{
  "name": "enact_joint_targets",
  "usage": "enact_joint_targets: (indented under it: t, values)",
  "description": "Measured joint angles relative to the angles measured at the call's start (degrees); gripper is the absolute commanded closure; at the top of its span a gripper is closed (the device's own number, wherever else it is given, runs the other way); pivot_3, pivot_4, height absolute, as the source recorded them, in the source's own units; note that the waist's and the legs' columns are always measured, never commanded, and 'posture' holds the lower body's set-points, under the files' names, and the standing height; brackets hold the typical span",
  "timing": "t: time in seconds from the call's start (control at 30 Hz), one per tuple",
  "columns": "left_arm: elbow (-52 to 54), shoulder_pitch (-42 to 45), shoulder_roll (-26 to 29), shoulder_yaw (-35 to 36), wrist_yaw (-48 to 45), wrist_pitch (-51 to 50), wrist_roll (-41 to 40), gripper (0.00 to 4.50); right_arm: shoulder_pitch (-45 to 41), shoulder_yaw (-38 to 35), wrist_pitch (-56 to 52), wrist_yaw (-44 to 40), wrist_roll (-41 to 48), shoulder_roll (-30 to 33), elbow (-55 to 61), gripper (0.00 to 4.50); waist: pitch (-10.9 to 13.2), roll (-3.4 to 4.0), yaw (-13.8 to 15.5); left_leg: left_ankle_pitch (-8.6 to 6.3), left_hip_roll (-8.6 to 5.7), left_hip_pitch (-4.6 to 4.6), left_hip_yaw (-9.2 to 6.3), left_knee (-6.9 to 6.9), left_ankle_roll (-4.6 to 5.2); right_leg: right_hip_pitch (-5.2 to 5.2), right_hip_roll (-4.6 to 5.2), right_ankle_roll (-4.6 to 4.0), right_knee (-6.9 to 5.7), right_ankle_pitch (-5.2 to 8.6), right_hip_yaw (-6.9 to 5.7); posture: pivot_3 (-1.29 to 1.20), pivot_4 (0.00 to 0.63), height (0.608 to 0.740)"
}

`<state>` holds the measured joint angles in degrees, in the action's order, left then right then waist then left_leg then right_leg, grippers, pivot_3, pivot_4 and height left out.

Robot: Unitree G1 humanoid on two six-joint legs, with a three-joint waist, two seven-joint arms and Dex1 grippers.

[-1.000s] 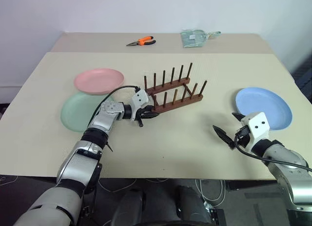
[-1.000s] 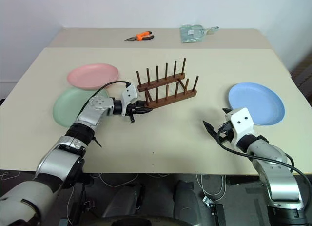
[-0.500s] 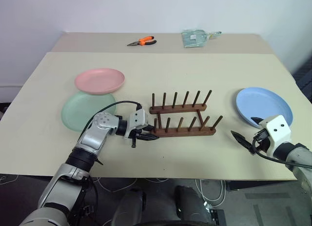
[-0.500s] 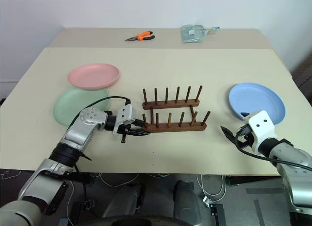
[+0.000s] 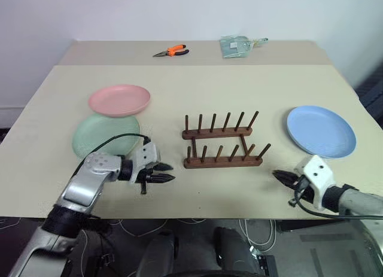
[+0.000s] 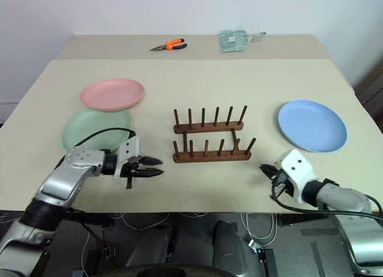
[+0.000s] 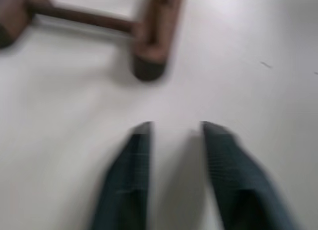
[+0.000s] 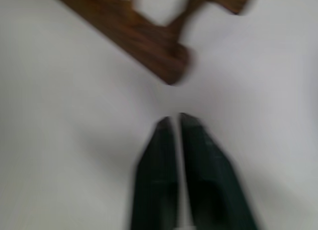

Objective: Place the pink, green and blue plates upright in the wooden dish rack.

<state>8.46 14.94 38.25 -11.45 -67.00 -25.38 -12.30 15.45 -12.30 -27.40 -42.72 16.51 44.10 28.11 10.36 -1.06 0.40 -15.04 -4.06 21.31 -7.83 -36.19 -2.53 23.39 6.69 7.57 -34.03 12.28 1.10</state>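
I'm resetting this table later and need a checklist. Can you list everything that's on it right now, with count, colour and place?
Pink plate: one, salmon pink, flat on the table's left side, its near edge overlapping the green plate.
Green plate: one, pale mint, flat, just nearer than the pink one.
Blue plate: one, light blue, flat on the right side.
Dish rack: one, dark brown wood, mid-table, no plates in it.
Pliers: one pair, orange handles, far edge, left of centre.
Clear packet: one, greenish, far edge, right of the pliers.
Table: one, beige.
Left tool: black fingers slightly parted, nothing held, left of the rack.
Right tool: black fingers shut, nothing held, right of the rack.
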Motion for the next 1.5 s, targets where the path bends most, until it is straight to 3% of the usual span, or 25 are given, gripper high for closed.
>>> enact_joint_targets:
  t: [0.2,0.4,0.63,0.87,0.9,0.97,1.0,1.1,1.2,1.37,1.5]
  values:
    - [0.58,-0.03,-9.42,-2.06,10.8,-1.31,2.25,4.45,-6.22,8.74,0.98,5.43,-6.2,-3.83,-3.64,4.5,-0.01,-0.05,0.6,0.0,-0.1,0.06,-0.01,-0.08,0.0,-0.04,0.09,0.01,0.04,-0.02,-0.02,0.0,0.15,0.74]
    - [-6.06,4.48,-18.09,-3.36,22.0,0.59,6.24,4.45,-11.72,11.92,2.92,11.64,-11.28,-8.08,-8.74,4.5,-0.16,-0.15,0.33,0.01,-0.11,-0.05,0.01,-0.07,0.0,-0.07,0.01,0.01,-0.02,-0.03,-0.02,0.0,0.15,0.74]
    - [-15.56,10.12,-22.31,-3.09,27.2,4.38,7.67,4.45,-17.76,12.47,3.38,16.27,-13.65,-11.89,-15.03,4.5,-0.31,-0.17,0.33,0.01,-0.13,-0.08,0.01,-0.08,0.0,-0.09,0.0,0.03,-0.03,-0.05,-0.02,0.0,0.15,0.74]
    - [-19.58,11.81,-23.03,-3.04,27.5,7.65,8.08,4.45,-20.35,12.44,3.99,16.97,-14.1,-12.17,-18.29,4.5,-0.33,-0.15,0.31,0.01,-0.15,-0.07,0.01,-0.07,0.0,-0.09,0.0,0.08,-0.04,-0.2,-0.02,0.0,0.15,0.74]
    - [-19.58,11.81,-22.98,-3.04,27.5,7.88,8.07,4.49,-20.27,12.28,3.92,16.38,-13.62,-12.16,-18.21,4.26,-0.33,-0.15,0.3,0.01,-0.15,-0.07,0.01,-0.07,0.0,-0.09,0.0,0.09,-0.04,-0.19,-0.02,0.0,0.15,0.74]
    - [-18.71,11.42,-22.06,-2.98,26.94,7.54,7.84,3.96,-19.45,11.31,3.06,14.28,-11.6,-11.98,-16.9,3.75,-0.32,-0.15,0.27,0.01,-0.14,-0.06,0.0,-0.06,0.0,-0.07,-0.01,0.11,-0.06,-0.2,-0.02,0.0,0.15,0.74]
    - [-17.74,10.95,-21.13,-2.78,26.29,7.02,7.51,3.64,-18.54,11.21,2.66,13.18,-10.49,-11.67,-15.72,3.21,-0.32,-0.15,0.14,0.01,-0.13,-0.09,0.0,-0.02,0.0,-0.07,-0.03,0.11,-0.05,-0.2,-0.02,0.0,0.15,0.74]
    - [-11.77,7.91,-16.71,1.94,23.35,2.03,2.2,2.22,-15.53,10.57,1.26,9.4,-6.52,-11.36,-11.01,1.75,-0.27,-0.09,-0.93,0.01,-0.06,-0.01,-0.04,0.06,0.0,0.08,-0.08,0.11,-0.1,-0.21,-0.03,0.0,0.15,0.74]
    - [-7.33,10.56,-16.66,11.64,27.46,-2.6,-3.76,0.82,-15.38,9.83,0.66,8.47,-5.64,-10.87,-8.1,0.38,-0.18,-0.07,-0.95,0.02,-0.07,0.04,-0.11,-0.05,-0.01,0.07,-0.08,0.2,-0.1,-0.15,-0.06,0.0,0.15,0.74]
    - [-5.08,23.72,-20.87,28.8,48.96,-8.57,-7.52,0.82,-17.02,10.28,0.84,6.75,-4.97,-10.46,-6.42,0.38,-0.21,-0.23,-0.7,0.01,-0.16,-0.01,-0.14,-0.03,-0.02,-0.06,0.0,0.32,-0.01,-0.13,-0.11,0.0,0.15,0.74]
    - [-2.63,24.35,-24.55,37.89,64.36,-14.16,-8.3,0.82,-17.95,11.17,1.01,6.08,-5.02,-10.45,-6.66,0.38,-0.2,-0.25,-1.09,0.01,-0.16,-0.01,-0.13,0.04,-0.03,0.03,-0.03,0.21,-0.06,-0.2,-0.09,0.0,0.15,0.74]
